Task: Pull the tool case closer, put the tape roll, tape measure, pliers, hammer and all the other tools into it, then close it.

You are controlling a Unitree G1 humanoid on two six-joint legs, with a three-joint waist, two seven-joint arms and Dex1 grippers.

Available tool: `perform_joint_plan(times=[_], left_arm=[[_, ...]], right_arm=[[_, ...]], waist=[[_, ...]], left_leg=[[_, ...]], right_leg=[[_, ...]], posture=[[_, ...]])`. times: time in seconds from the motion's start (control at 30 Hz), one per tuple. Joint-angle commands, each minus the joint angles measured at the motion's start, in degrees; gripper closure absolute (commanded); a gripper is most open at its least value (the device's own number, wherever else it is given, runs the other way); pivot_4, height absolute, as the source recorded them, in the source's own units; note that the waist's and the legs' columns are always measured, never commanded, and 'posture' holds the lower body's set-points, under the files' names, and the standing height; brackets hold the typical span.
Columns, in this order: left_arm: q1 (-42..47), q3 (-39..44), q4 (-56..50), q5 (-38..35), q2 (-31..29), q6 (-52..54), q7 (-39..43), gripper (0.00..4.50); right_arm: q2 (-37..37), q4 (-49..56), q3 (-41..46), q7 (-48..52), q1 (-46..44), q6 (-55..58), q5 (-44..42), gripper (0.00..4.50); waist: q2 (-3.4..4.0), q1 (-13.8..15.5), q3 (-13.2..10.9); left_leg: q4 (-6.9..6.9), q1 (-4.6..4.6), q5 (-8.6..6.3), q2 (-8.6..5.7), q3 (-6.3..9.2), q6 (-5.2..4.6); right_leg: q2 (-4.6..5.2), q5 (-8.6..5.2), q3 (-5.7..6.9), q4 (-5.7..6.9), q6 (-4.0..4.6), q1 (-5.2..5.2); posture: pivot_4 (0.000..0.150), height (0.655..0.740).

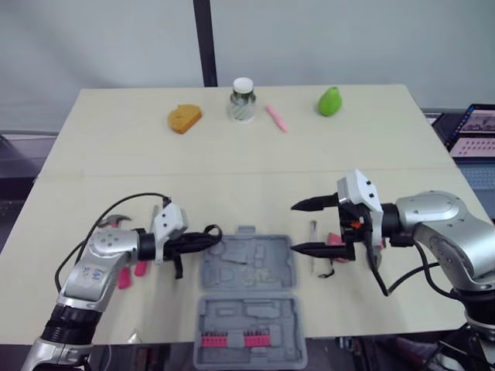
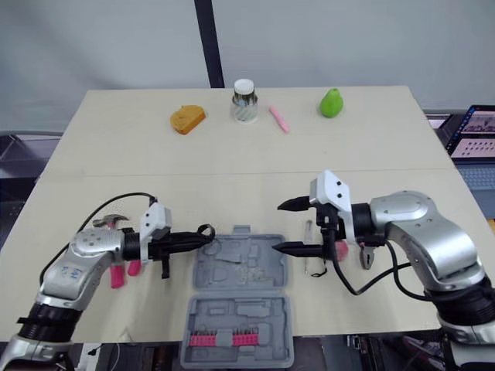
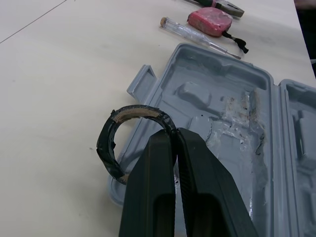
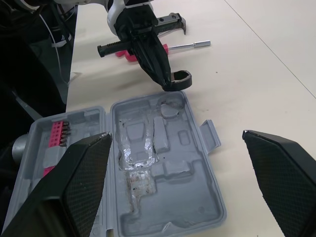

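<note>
1. Tool case: grey, lying open on the table at its near edge. The far half has bare moulded recesses, and a row of pink bits sits in the near half.
2. Left tool: fingers pressed together on the tape roll, a black ring. It hangs over the case's far-left corner rim; can't tell if it touches.
3. Right tool: fingers wide apart and holding nothing, above the case's right edge.
4. Just right of the case: a clear screwdriver lies beside the rim. The pink tape measure is beyond it, partly hidden by the right tool. The pliers are further right.
5. Left of the case: the hammer lies behind the left arm, with pink-handled tools next to it, partly covered by the arm.
6. Well beyond the case, along the table's far edge: an orange piece, a jar with a white lid, a pink stick and a green pear.
7. Far right of the case, off the table: a laptop.
</note>
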State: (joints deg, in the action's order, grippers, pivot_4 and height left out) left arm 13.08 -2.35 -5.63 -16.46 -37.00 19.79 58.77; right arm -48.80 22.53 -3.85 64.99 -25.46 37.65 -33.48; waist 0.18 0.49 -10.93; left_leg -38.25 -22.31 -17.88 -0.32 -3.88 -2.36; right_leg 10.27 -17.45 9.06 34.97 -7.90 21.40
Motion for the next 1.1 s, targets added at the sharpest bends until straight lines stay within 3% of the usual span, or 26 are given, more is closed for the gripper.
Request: perform_joint_plan(times=[0.03,1.1], left_arm=[[0.11,-0.58,0.2,0.37,-0.55,-0.92,0.31,4.45],[0.36,-5.76,4.84,4.28,0.68,-3.9,-0.07,4.45]], right_arm=[[-0.77,2.23,1.83,0.58,-0.48,-0.65,-1.03,0.0],[-0.08,3.74,1.86,-1.38,0.88,-0.27,-1.15,0.0]], waist=[[0.0,0.13,0.0],[0.0,0.87,0.0]], left_leg=[[0.0,0.0,0.0,0.0,0.0,0.0],[-0.04,-0.01,0.0,0.0,0.0,-0.01]], right_leg=[[0.0,0.0,0.0,0.0,0.0,0.0],[0.0,0.0,0.01,0.0,0.0,-0.01]], posture=[[0.15,0.74],[0.15,0.74]])
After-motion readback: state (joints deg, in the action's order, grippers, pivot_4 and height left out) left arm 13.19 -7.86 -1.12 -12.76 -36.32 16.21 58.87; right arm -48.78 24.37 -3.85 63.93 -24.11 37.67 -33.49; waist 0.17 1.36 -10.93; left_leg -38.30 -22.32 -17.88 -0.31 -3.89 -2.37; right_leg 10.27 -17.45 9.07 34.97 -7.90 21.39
